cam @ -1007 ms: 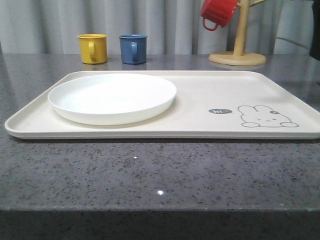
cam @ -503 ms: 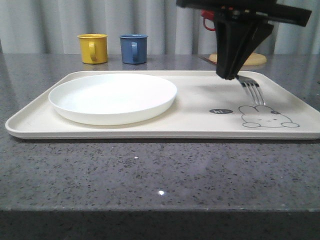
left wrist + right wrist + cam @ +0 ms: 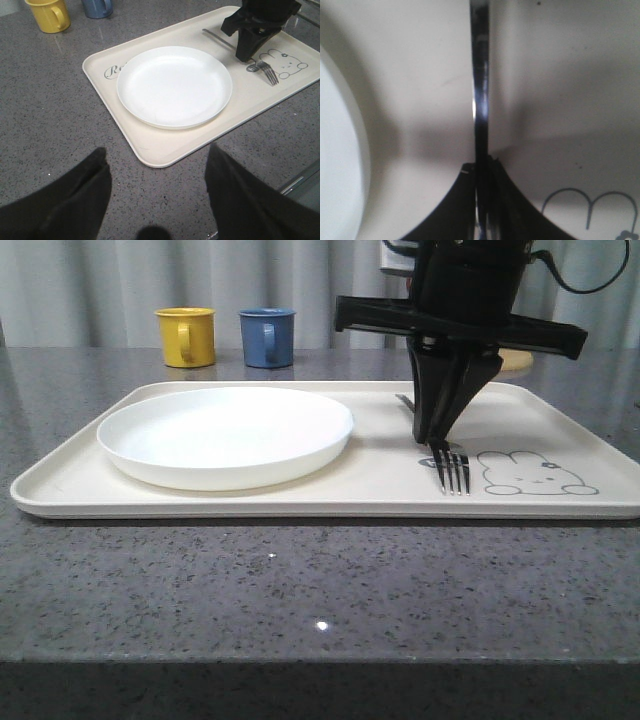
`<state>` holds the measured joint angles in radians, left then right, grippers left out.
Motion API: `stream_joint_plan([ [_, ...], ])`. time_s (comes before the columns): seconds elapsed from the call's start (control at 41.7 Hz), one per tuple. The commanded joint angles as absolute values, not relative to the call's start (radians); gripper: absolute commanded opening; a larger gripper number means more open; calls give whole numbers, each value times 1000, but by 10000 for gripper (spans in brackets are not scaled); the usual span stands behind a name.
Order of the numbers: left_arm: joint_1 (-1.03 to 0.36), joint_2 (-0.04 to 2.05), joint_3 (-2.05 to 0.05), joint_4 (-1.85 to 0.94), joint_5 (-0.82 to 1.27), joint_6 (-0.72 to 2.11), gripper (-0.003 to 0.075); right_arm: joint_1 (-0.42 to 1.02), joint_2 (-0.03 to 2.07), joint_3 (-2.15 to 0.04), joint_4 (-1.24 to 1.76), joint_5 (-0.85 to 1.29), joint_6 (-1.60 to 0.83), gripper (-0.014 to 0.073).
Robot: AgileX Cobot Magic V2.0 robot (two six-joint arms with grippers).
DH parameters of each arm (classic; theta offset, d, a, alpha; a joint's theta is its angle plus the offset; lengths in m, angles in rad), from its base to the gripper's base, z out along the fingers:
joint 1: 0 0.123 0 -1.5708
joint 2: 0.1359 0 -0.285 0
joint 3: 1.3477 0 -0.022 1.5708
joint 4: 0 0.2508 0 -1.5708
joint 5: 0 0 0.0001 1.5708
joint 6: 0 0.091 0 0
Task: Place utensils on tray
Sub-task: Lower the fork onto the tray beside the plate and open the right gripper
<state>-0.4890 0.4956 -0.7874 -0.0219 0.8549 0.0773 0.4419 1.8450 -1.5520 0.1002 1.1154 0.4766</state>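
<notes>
Lowered now onto the large cream rectangular tray [image 3: 560,415] beside the round white plate [image 3: 225,435]: shiny silver four-tined fork [image 3: 451,469], tines near the grey rabbit drawing [image 3: 535,473], handle pointing away; carried higher half a second ago. Right hand [image 3: 438,435] closed tight on the fork's neck; left hand [image 3: 157,200] spread wide, empty, above the grey speckled desk [image 3: 55,115]. Probably just short of release; fork nearly placed.

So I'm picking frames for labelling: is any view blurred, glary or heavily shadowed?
Front view: sharp, small glare specks on the counter. Left wrist view: clear, its own fingers dark and soft up close. Right wrist view: soft; the fork handle shows a bright streak, and the right gripper shadows the tray.
</notes>
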Motion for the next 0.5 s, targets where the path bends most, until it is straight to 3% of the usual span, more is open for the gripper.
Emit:
stream_joint_plan([
  [0.0, -497, 503, -814, -27, 782, 68, 407, 443, 1812, -1585, 87, 1093, 493, 118],
  [0.168, -497, 503, -814, -27, 782, 68, 407, 443, 1811, -1585, 87, 1086, 505, 257],
  [0.48, -497, 503, -814, -27, 782, 68, 407, 442, 1640, -1585, -13, 1107, 374, 269],
])
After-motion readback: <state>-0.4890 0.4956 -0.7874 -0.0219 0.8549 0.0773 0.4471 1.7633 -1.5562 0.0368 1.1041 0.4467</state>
